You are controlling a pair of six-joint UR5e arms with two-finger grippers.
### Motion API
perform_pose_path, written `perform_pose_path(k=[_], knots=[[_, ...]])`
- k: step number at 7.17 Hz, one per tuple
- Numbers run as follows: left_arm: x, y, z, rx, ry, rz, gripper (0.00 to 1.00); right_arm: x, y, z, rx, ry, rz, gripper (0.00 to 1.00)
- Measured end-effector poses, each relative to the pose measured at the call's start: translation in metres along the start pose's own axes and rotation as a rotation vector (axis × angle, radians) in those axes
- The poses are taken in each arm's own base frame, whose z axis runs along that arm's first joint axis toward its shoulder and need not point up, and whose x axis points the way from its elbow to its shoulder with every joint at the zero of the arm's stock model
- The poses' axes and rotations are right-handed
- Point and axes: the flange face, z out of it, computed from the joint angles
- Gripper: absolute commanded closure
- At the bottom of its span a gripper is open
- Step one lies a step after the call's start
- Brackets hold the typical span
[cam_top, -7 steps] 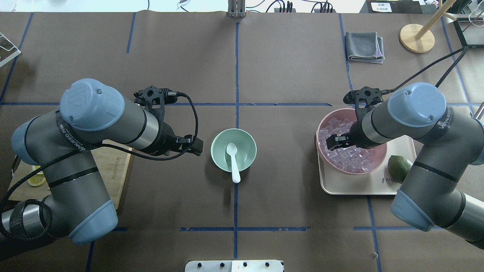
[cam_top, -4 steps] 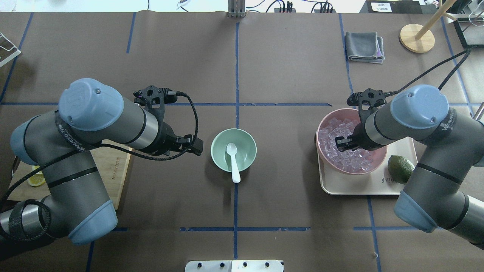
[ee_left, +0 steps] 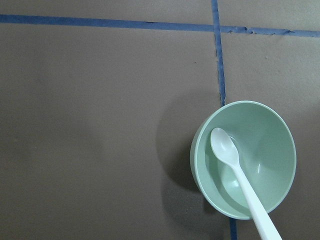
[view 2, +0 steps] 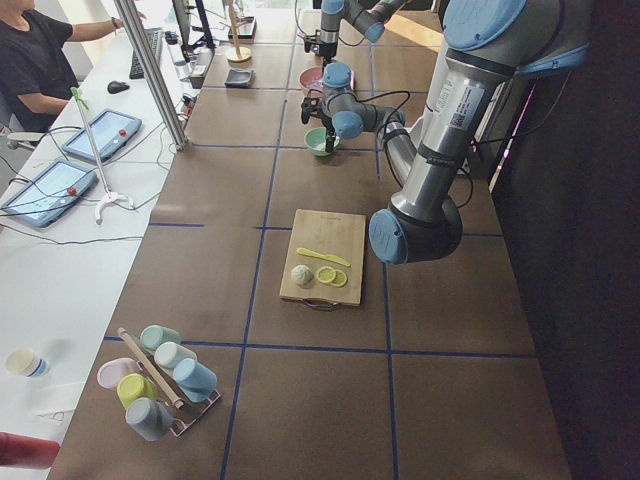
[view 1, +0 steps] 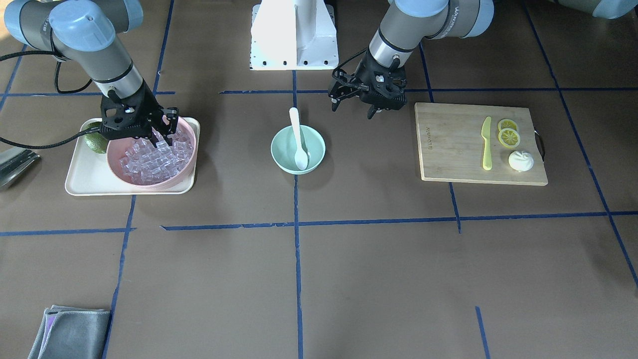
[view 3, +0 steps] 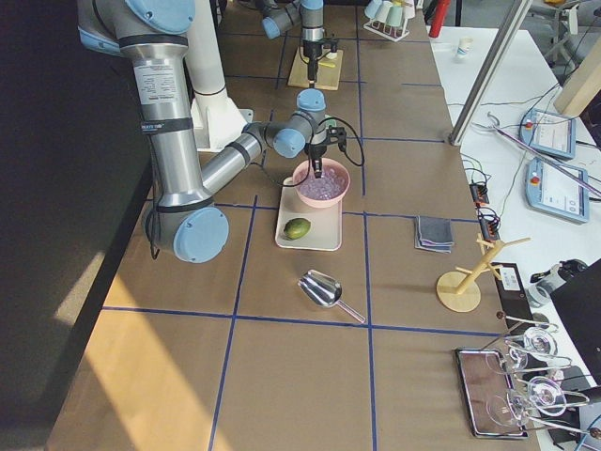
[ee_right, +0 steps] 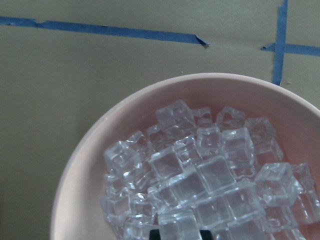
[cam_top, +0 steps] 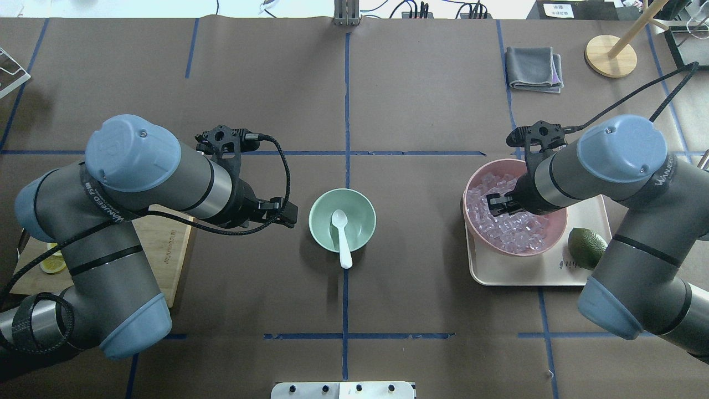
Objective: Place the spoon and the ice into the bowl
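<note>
The spoon [cam_top: 342, 235] is lying in the mint-green bowl [cam_top: 318, 213] at the middle of the table [cam_top: 421, 100]. Its oval head is resting down inside and its slim handle is sticking out over the rim on the robot's side. No ice is showing in this bowl.

The left claw [view 1: 353, 107] is hanging just beside the bowl on the robot's left. It is gaping wide and gripping nothing, and it is not touching the rim.

Well away from the bowl, on the robot's right, a pink bowl [cam_top: 471, 183] is sitting on a beige tray [cam_top: 532, 274], heaped with the ice [cam_top: 515, 233]. The right claw [cam_top: 492, 204] is reaching down into that heap. In the right wrist view, 1 cube [ee_right: 177, 225] is sitting snug between 2 dark fingertips, so the claw is looking narrow and pinched around it (only the very tips are showing there).

A green fruit [cam_top: 585, 245] is lying on the same tray, on the far side of the pink bowl from the mint-green bowl.

On the bowl's other side, past the left claw, a wooden cutting board [view 1: 448, 144] is carrying a yellow-green knife [view 1: 486, 144] and 2 lemon slices [view 1: 508, 132].
</note>
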Motion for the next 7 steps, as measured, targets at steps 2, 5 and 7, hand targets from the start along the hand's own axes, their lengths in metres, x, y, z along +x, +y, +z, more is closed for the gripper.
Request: perform_pose_path(k=[2,5,7], knots=[[-0.020,0.001,-0.021,0.022,0.001,-0.008,0.07,-0.058,-0.009,-0.019,0.028,-0.085,0.061,1.00],[-0.077,-0.002,-0.059,0.070,-0.033,-0.048,0.01,-0.188,-0.011,0.004,0.030,-0.159,0.202,0.99],[-0.089,-0.003,-0.066,0.079,-0.044,-0.060,0.01,-0.249,-0.016,0.027,0.033,-0.157,0.244,0.92]])
